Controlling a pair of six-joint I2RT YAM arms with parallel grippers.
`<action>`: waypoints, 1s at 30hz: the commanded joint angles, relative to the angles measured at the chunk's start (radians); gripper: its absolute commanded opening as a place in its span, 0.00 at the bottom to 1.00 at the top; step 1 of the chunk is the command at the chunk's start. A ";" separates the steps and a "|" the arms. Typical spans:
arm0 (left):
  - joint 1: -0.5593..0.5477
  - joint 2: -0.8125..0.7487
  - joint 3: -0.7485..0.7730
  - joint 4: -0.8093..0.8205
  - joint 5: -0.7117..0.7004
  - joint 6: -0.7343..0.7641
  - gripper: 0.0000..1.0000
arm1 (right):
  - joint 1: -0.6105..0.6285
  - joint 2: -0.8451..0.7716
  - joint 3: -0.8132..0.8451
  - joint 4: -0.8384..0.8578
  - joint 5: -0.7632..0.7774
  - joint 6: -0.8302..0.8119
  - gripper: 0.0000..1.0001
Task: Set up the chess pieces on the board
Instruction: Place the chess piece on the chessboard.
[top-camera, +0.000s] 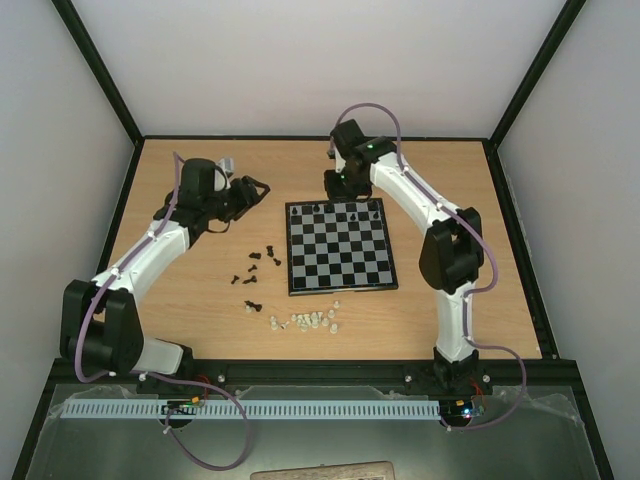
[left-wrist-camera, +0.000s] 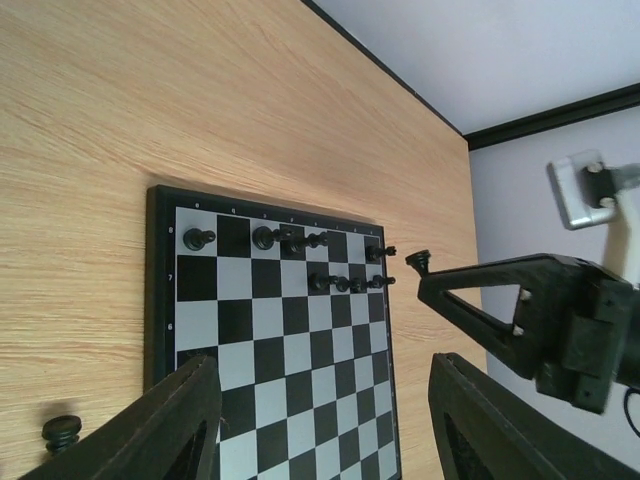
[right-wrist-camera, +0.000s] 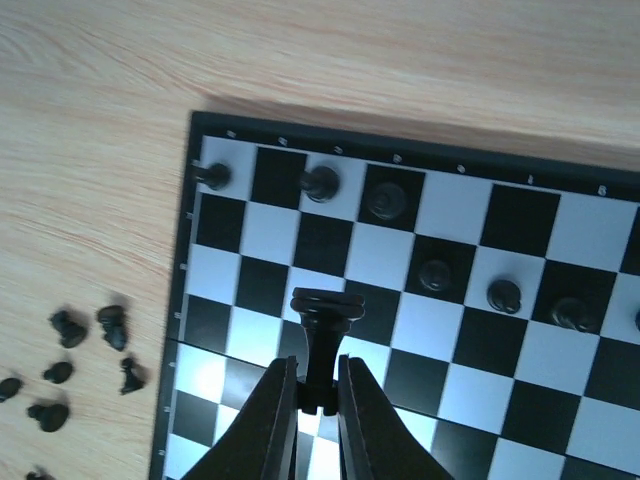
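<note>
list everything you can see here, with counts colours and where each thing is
table: one, light wood, under everything
board: one, black and pale grey, centre of table
black pieces on board: several, black, far two rows
loose black pieces: several, black, on table left of board
whitish pieces: a cluster, translucent white, on table at board's near left corner
held black piece: one, black, above board
left gripper: open, empty, far left
right gripper: shut on held black piece

Bright even light, faint shadows; glare whitens squares on the board (right-wrist-camera: 520, 215), loose chess pieces (right-wrist-camera: 68, 328) blurred
</note>
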 joint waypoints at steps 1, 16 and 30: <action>0.009 0.012 -0.024 -0.008 0.017 0.027 0.60 | -0.006 0.036 0.050 -0.135 -0.041 -0.047 0.07; 0.006 0.043 -0.106 0.063 -0.058 0.006 0.60 | 0.021 0.273 0.376 -0.243 -0.176 -0.081 0.07; 0.000 0.114 -0.114 0.093 -0.124 0.002 0.60 | 0.024 0.398 0.447 -0.147 -0.265 -0.041 0.08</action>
